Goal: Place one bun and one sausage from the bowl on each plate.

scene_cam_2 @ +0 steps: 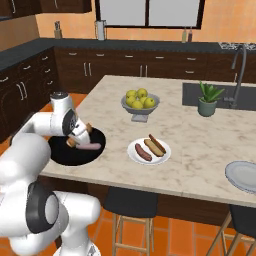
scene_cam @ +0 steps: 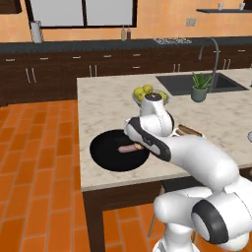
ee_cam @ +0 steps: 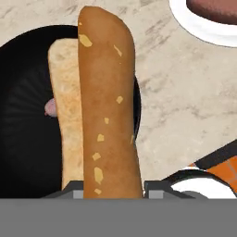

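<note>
My gripper (ee_cam: 111,190) is shut on a long brown bun (ee_cam: 109,106), which hangs just above the black bowl (ee_cam: 23,139). In the right base view the gripper (scene_cam_2: 80,135) sits over the bowl (scene_cam_2: 62,152) at the island's near left corner. A pink sausage (scene_cam_2: 91,147) lies in the bowl, partly hidden behind the bun (ee_cam: 50,107). The white plate (scene_cam_2: 162,157) to the right carries a sausage (scene_cam_2: 142,152) and a bun (scene_cam_2: 156,145). A pale grey plate (scene_cam_2: 242,175) lies at the far right edge. In the left base view my arm covers part of the bowl (scene_cam: 106,155).
A grey footed bowl of yellow-green fruit (scene_cam_2: 140,102) stands behind the white plate. A potted plant (scene_cam_2: 209,100) sits by the sink (scene_cam: 197,83). Dark stools (scene_cam_2: 132,200) stand under the island's front edge. Orange tiled floor lies left of the island.
</note>
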Controlling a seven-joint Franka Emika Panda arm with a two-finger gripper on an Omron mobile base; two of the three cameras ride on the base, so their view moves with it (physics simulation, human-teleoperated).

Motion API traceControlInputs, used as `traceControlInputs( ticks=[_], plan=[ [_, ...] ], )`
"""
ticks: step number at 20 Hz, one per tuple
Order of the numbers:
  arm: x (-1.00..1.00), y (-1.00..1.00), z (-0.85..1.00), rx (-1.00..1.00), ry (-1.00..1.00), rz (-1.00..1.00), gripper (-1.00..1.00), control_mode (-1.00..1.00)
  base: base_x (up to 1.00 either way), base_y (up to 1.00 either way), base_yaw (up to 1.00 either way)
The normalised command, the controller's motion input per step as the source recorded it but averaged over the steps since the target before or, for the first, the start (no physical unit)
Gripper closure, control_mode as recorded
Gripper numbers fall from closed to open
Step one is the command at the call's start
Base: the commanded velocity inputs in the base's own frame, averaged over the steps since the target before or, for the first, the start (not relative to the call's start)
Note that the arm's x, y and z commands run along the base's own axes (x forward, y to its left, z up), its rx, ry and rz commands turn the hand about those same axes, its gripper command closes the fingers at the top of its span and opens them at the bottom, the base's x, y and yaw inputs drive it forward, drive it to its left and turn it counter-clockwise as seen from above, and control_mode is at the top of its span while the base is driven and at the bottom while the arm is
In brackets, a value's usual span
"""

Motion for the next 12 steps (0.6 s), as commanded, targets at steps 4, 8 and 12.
traceControlInputs(
  ticks=[4,8,12],
  plan=[
    [0.0,-1.0,0.05,-0.05,-0.01,0.39,1.0,-1.0,0.0,0.0,0.0],
    [-0.2,-0.26,-0.06,-0.04,0.0,0.14,1.0,-1.0,0.0,0.0,0.0],
    [0.0,0.0,0.0,0.0,0.0,0.0,1.0,-1.0,0.0,0.0,0.0]
  ],
)
